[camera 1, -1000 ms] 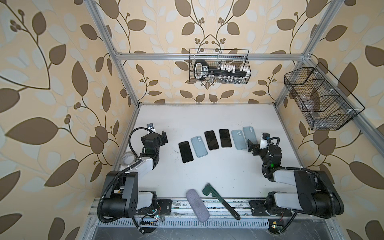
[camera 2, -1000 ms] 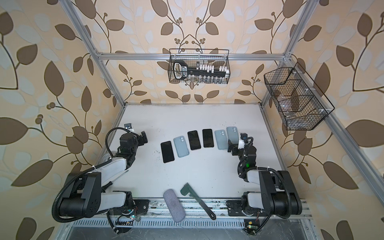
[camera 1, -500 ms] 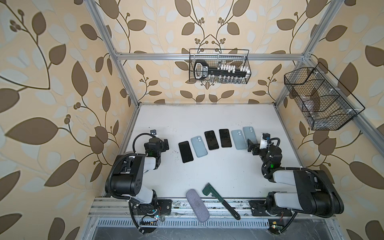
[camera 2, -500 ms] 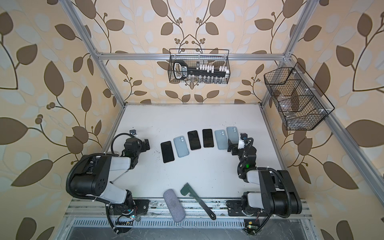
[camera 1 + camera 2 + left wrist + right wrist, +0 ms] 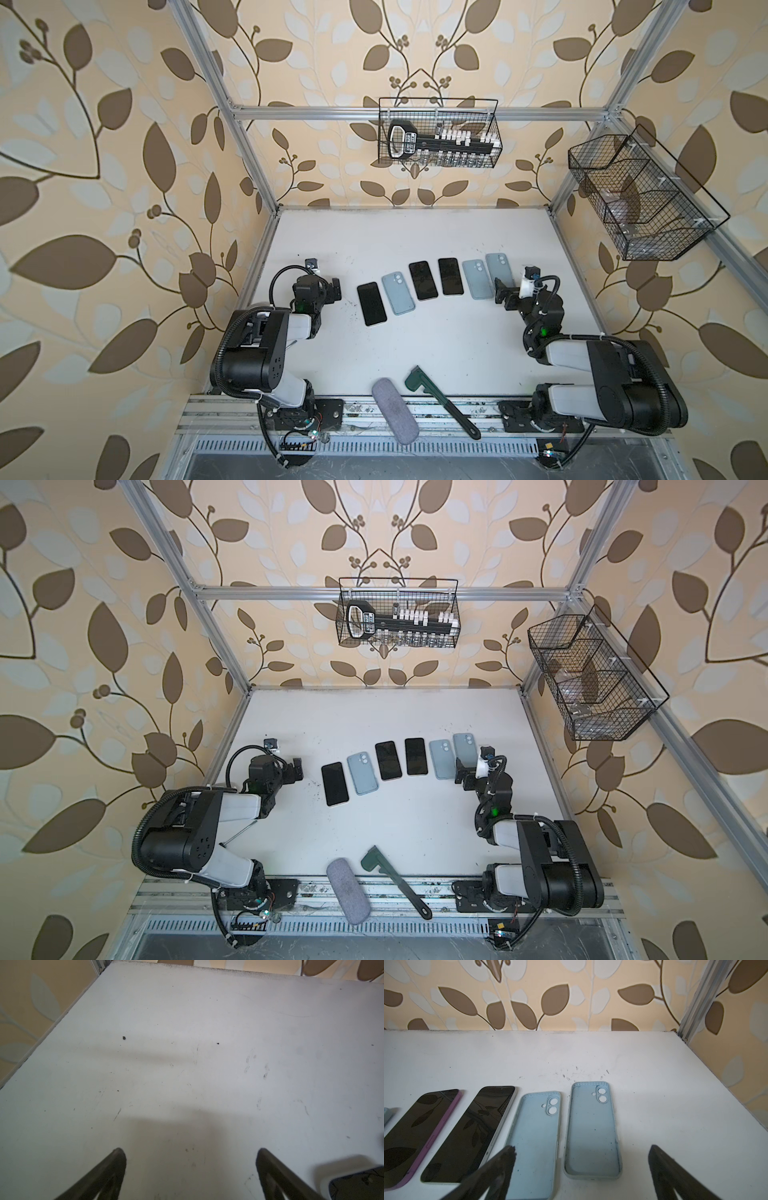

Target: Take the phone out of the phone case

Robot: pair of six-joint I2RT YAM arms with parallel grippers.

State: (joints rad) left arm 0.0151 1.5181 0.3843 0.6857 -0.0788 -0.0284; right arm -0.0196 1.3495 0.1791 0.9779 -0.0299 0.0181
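Over the white surface (image 5: 415, 340) our left arm (image 5: 266, 345) is reaching out low, left hand (image 5: 336, 289) and right hand (image 5: 501, 292) both spread empty, black glass phones (image 5: 423, 280) lying mid-frame beside empty pale-blue cases (image 5: 477, 279): extraction looks done.

— How many phones (image 5: 372, 303) (image 5: 423, 280) (image 5: 450, 276) do you count?
— I count three, all with dark screens. Next to them I count three pale blue cases (image 5: 398, 294) (image 5: 478, 279) (image 5: 498, 266).
— Anything else in both top views?
— I see one grey oblong pouch (image 5: 395, 411) and one dark green tool (image 5: 415, 378). Higher up I count two wire baskets (image 5: 465, 116) (image 5: 656, 237).
— And from the right wrist view?
— There I get only two phones and two whole cases.
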